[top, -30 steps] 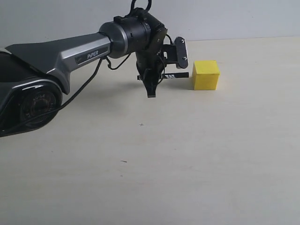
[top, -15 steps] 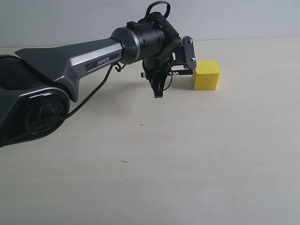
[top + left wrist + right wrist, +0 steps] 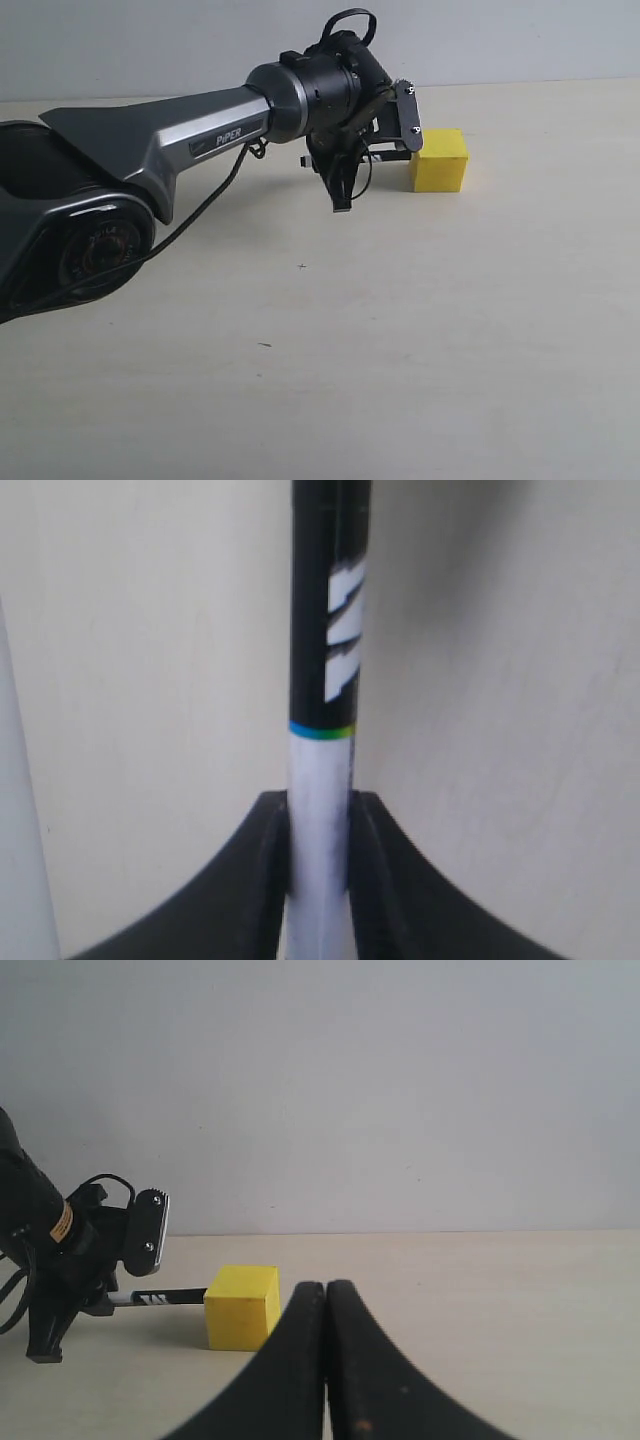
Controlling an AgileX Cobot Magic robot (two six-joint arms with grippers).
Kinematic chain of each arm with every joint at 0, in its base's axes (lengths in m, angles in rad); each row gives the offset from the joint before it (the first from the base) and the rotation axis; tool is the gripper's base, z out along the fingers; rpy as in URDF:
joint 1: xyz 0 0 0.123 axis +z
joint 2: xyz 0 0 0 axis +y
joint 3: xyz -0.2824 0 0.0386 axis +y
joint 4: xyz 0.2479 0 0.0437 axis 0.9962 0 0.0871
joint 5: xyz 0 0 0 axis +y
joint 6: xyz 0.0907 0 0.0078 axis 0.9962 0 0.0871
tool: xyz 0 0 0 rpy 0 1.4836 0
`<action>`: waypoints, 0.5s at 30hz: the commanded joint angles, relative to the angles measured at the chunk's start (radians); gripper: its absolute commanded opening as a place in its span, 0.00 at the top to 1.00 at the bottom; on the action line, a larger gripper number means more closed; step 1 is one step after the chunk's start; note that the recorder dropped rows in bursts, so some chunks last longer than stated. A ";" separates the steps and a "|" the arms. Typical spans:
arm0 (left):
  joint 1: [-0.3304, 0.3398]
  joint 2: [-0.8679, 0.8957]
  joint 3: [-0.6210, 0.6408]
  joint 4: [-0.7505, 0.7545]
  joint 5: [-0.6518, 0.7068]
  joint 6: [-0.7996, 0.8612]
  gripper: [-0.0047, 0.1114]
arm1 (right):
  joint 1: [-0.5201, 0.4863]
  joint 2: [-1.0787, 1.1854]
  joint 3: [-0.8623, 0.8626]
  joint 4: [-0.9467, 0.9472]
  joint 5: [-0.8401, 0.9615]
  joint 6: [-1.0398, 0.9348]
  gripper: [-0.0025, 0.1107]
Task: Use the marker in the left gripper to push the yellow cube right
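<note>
The left gripper (image 3: 341, 192) has crept nearer the yellow cube (image 3: 439, 160), jaws clenched on the marker (image 3: 322, 630); push level and square

grey-and-black jointed arm (image 3: 150, 130) carries white "PiPER" lettering | black two-fingered left gripper (image 3: 319, 805) | loose black cables (image 3: 214, 188) | silver-screwed black bracket (image 3: 406, 118) | black curved-fingered right gripper (image 3: 325, 1290)

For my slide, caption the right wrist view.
Left end effector holds a marker level, its tip at the yellow cube.
</note>
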 commanded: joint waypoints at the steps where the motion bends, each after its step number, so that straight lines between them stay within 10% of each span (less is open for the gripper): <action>1: -0.014 -0.006 -0.006 0.024 0.019 -0.047 0.96 | -0.006 -0.006 0.005 0.002 -0.009 -0.002 0.98; 15: 0.012 -0.050 -0.006 -0.079 0.071 -0.074 0.96 | -0.006 -0.006 0.005 0.002 -0.009 -0.001 0.98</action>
